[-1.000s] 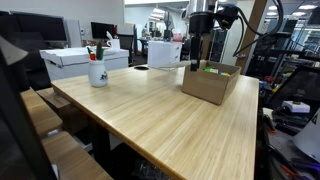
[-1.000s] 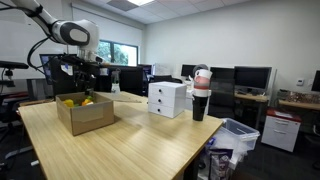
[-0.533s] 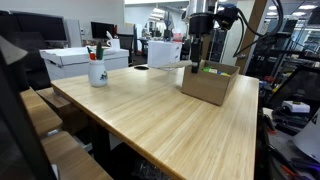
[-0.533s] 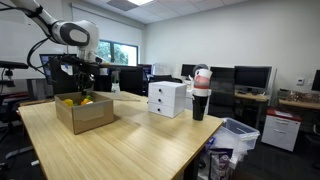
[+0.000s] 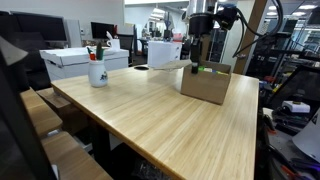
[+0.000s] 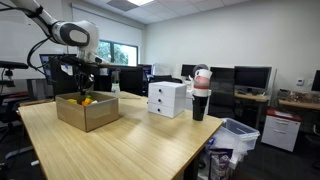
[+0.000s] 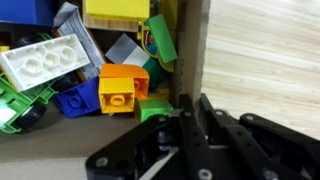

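An open cardboard box [image 5: 205,85] [image 6: 90,115] stands on the wooden table [image 5: 150,120]. My gripper [image 5: 197,63] [image 6: 83,92] reaches down onto its rim. In the wrist view the gripper [image 7: 188,105] is shut on the box's thin wall [image 7: 192,50], one finger inside and one outside. Inside the box lie several toy bricks: a green one closest to the fingers, a white one [image 7: 45,62], a yellow one [image 7: 115,12], a blue one [image 7: 75,100] and an orange one.
A white mug with pens [image 5: 97,70] and white boxes [image 5: 85,60] sit at the table's far side. A white drawer unit [image 6: 167,98] and a dark stack of cups [image 6: 200,95] stand near the table's edge. A bin [image 6: 235,135] is on the floor beyond.
The jaws have closed onto the box wall. The box has shifted and turned a little on the table.
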You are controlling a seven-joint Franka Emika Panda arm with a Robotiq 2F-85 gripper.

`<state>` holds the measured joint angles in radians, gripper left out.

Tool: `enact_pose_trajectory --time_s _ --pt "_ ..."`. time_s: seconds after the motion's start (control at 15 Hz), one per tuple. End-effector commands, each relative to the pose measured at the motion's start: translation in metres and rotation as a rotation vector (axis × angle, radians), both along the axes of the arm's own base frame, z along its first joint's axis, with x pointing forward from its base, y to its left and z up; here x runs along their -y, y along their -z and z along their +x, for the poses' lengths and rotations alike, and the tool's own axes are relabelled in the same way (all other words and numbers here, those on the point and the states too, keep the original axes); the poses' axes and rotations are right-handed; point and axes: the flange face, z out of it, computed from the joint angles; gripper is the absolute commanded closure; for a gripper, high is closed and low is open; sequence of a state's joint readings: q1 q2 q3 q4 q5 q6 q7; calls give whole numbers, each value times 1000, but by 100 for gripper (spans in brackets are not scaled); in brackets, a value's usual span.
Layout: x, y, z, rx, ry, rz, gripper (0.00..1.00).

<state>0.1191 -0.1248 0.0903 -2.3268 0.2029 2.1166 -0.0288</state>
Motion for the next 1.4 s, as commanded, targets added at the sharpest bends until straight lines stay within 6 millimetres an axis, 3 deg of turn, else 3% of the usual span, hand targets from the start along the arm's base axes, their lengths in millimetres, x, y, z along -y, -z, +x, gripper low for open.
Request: enact_pose_trajectory --time_s 0.0,0.2,0.6,1.33 --pt "-3 -4 -6 25 32 37 96" --pt "-8 -11 -5 42 46 70 96" --pt "-28 -44 -1 114 105 184 96" --pt "-49 -70 -4 168 229 388 96"
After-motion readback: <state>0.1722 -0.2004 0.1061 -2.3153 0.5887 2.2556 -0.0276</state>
